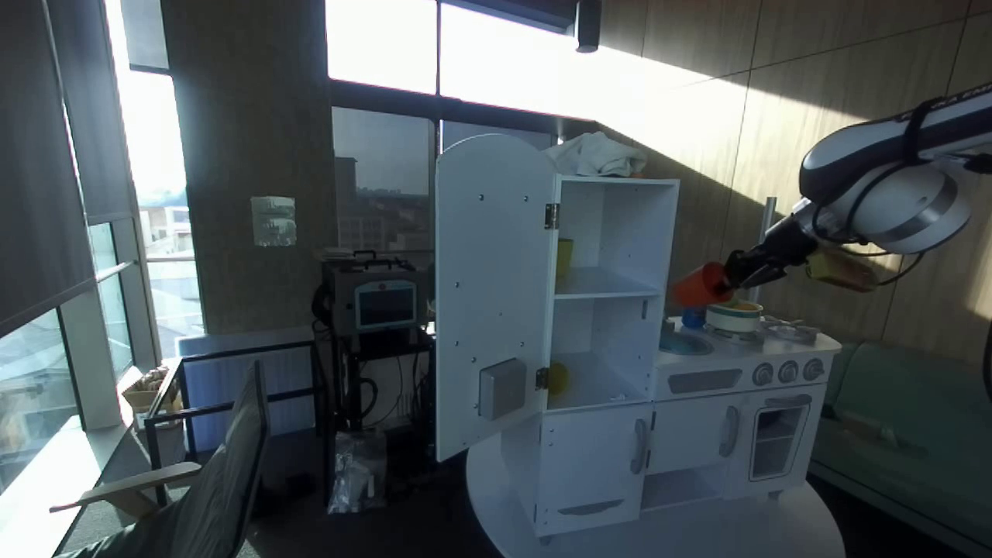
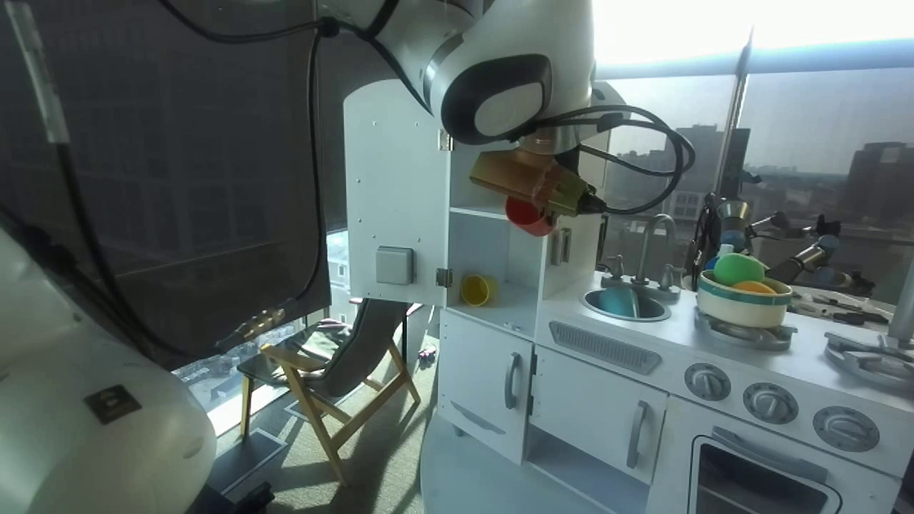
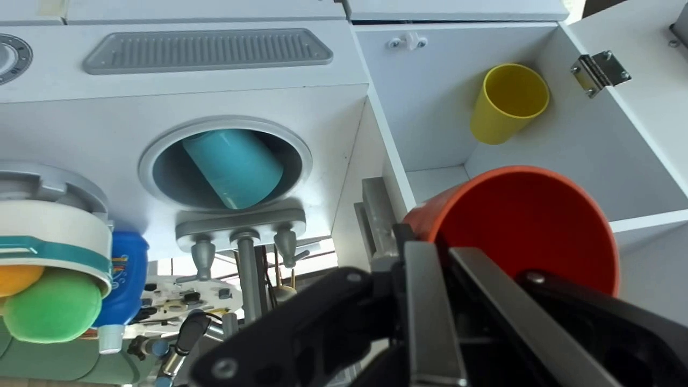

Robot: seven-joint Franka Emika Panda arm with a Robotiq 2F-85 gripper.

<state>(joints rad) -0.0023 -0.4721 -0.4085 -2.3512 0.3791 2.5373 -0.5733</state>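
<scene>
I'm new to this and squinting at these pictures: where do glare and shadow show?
In both exterior views, a high window glares white; in an exterior view, sunlight and shadow split the wall slantwise; in an exterior view, shadows streak the carpet by the chair; in the wrist view, the gripper loses detail in darkness, while the red cup it holds looks clear.

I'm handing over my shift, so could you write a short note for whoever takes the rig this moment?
Jaws: shut on the wall of the red cup, holding it in the air.
Yellow cup: in the lower open compartment of the tall cabinet.
Teal cup: tilted inside the sink.
Done: red cup gripped and off any surface.
Left: red cup not yet set down or released.
</scene>
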